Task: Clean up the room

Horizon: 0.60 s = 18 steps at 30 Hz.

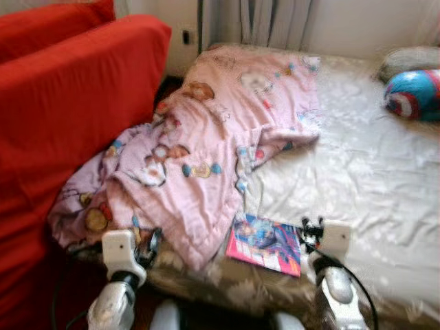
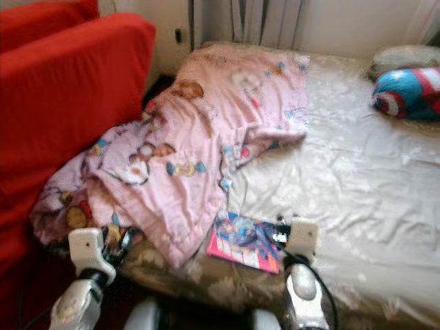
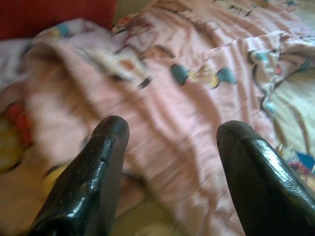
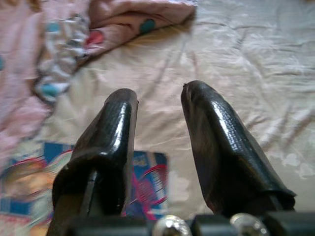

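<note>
A crumpled pink blanket [image 1: 206,144] with cartoon prints lies over the left half of the bed and spills off its near left corner. A colourful magazine [image 1: 265,244] rests flat by the bed's front edge, beside the blanket's hem. My left gripper [image 3: 170,135] is open, hovering just above the blanket's hanging folds at the near left corner. My right gripper [image 4: 158,101] is open over the cream sheet [image 1: 357,179], with the magazine [image 4: 142,189] just beneath and behind its fingers.
A red sofa [image 1: 62,103] stands close against the bed's left side. A blue and red round cushion [image 1: 412,93] and a grey pillow [image 1: 412,58] lie at the far right. Curtains [image 1: 268,20] hang behind the bed.
</note>
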Motion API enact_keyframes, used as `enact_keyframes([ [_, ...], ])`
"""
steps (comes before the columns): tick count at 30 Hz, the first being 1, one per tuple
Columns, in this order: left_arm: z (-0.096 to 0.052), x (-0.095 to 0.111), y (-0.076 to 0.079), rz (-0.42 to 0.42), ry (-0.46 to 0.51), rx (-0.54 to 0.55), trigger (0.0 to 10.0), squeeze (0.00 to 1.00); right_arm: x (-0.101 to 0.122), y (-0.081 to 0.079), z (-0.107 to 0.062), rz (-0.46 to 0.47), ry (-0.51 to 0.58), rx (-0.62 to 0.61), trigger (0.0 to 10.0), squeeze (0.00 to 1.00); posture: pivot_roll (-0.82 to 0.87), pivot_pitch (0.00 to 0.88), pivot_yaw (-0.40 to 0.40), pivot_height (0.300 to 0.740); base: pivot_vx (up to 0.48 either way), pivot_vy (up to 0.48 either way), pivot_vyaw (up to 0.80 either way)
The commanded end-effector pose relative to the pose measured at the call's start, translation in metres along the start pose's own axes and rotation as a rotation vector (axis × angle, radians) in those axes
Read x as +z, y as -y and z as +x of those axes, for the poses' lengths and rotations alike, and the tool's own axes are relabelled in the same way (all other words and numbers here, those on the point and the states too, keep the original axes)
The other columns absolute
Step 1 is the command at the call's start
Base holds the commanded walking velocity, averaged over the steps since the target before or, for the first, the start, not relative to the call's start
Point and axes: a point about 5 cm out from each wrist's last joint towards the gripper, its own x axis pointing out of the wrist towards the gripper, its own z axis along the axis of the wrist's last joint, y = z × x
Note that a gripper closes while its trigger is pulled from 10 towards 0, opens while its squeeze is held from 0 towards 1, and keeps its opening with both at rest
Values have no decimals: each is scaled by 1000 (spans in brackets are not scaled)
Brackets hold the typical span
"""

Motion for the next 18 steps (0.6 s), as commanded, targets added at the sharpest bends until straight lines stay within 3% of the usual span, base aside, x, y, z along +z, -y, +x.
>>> enact_keyframes([
  [1,-2,-4,3,-15,-21,-4,10000,0,-2,7,-1,5,-14,-34,10000,0,-16,122,-10,619,0,0,0],
  [8,-4,-5,3,-14,-23,-4,10000,0,-10,11,0,55,-77,-73,10000,0,-12,121,-7,619,0,0,0],
  [9,-4,-5,3,-14,-24,-5,10000,0,-14,12,0,80,-106,-82,10000,1000,-12,121,-6,619,0,0,0],
  [10,-5,-5,3,-13,-24,-7,10000,0,-20,15,-1,96,-162,-100,10000,1000,-10,121,-3,619,0,0,0],
  [18,-9,-4,2,-2,-28,-17,10000,0,-34,21,-4,154,-283,-147,10000,1000,4,132,13,619,0,0,0],
])
